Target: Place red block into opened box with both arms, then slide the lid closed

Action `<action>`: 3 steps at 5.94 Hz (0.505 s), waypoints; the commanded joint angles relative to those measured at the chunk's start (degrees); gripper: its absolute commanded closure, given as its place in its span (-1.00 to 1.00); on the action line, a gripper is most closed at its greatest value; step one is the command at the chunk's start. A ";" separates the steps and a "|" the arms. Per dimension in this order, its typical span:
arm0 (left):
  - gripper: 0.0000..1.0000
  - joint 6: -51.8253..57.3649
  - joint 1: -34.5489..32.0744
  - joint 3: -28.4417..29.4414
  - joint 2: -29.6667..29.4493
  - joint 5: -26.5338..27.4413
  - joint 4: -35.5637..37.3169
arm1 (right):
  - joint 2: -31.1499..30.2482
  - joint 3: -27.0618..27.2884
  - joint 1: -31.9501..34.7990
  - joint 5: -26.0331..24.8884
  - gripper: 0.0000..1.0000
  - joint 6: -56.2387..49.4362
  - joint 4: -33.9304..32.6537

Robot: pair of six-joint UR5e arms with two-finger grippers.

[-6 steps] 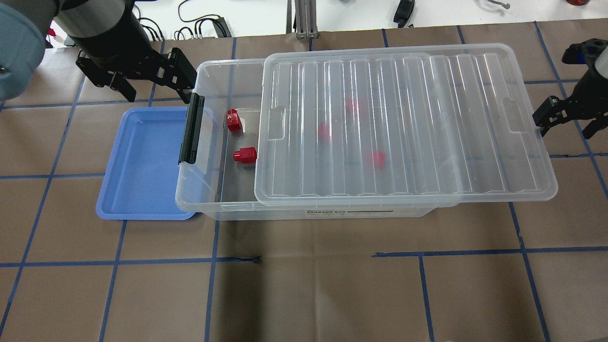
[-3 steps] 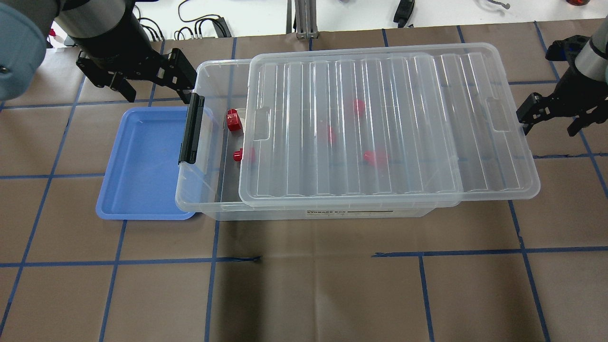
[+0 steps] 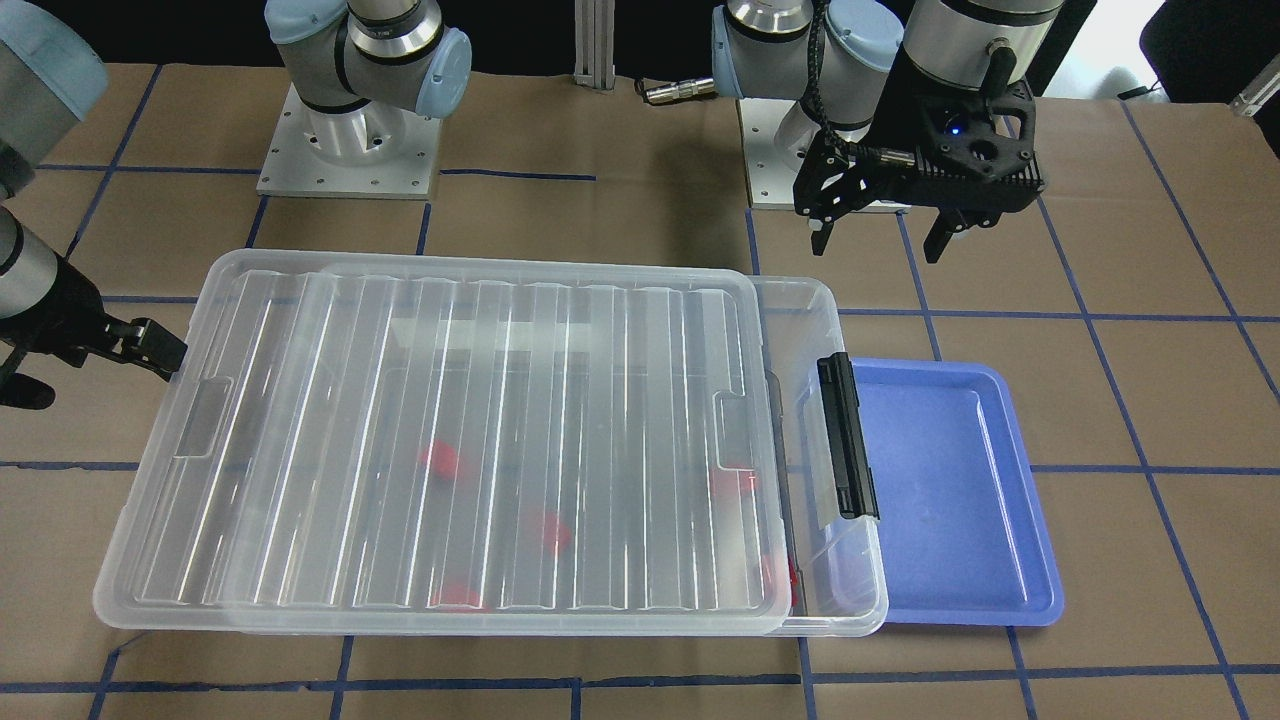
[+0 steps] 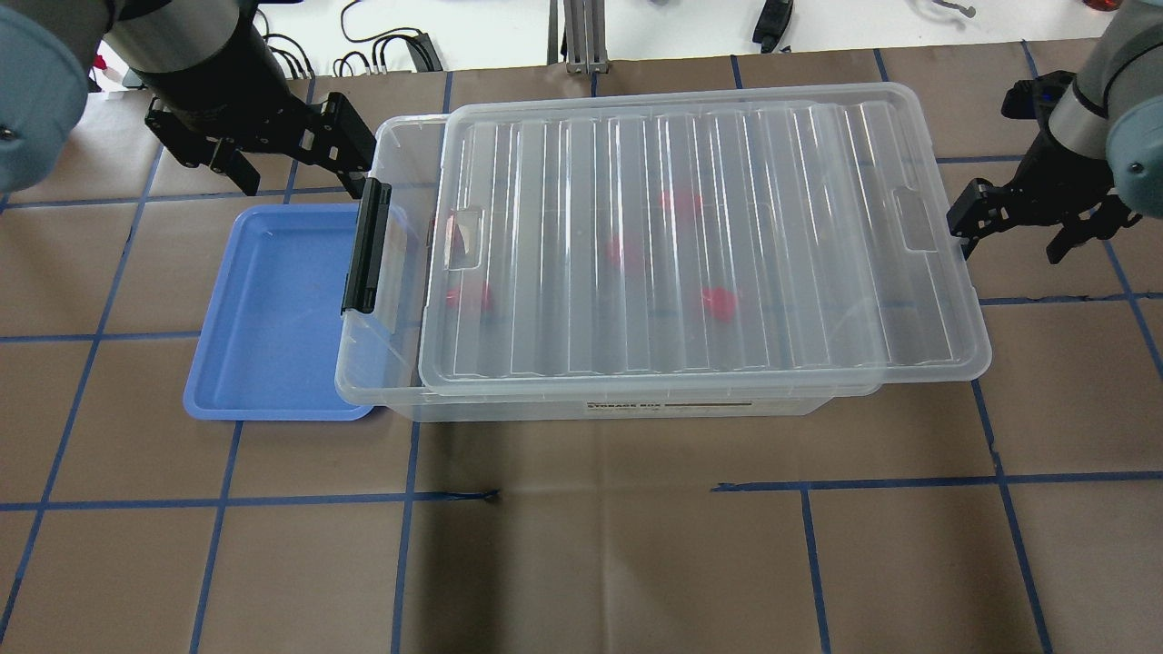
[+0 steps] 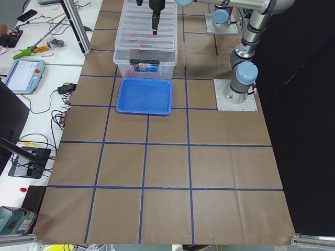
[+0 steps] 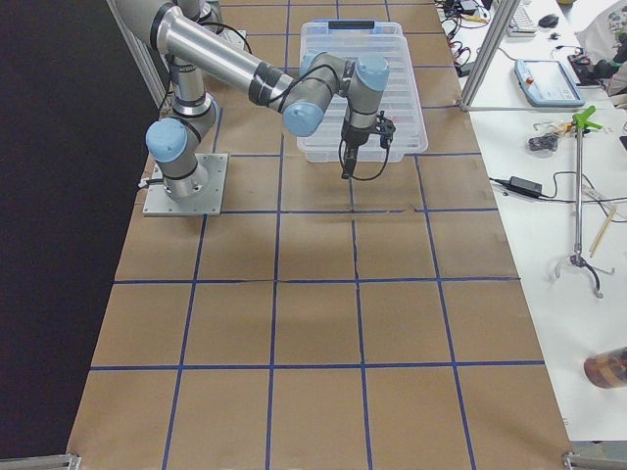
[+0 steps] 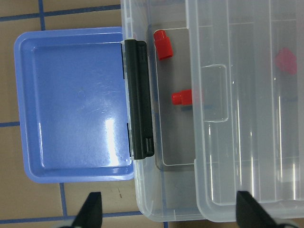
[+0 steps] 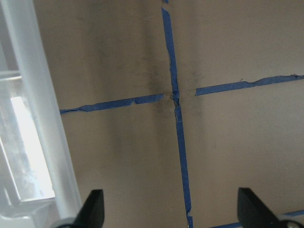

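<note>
While the left gripper [image 4: 302,177] hovers, the right gripper [image 4: 1010,238] touches the lid [image 4: 690,245].

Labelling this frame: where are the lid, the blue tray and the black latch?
lid [image 4: 709,245], overhead view, ribbed middle.
blue tray [image 4: 273,313], overhead view, bare floor.
black latch [image 4: 366,247], overhead view, middle of bar.

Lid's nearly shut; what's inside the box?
Five red blocks: one uncovered by the latch, one half under the lid, three blurred beneath it. Their poses there cannot be made out.
</note>
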 commanded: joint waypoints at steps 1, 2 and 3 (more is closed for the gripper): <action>-0.97 0.01 -0.06 0.09 -0.03 -0.10 0.00 | -0.08 0.03 2.61 0.00 -1.00 2.54 0.00; -0.97 0.01 0.03 0.09 -0.03 -0.27 0.00 | -0.17 0.12 2.70 0.00 -1.00 2.55 0.00; -0.97 0.01 0.03 0.00 -0.03 -0.01 0.00 | -0.17 0.12 3.49 2.09 -1.00 2.64 0.09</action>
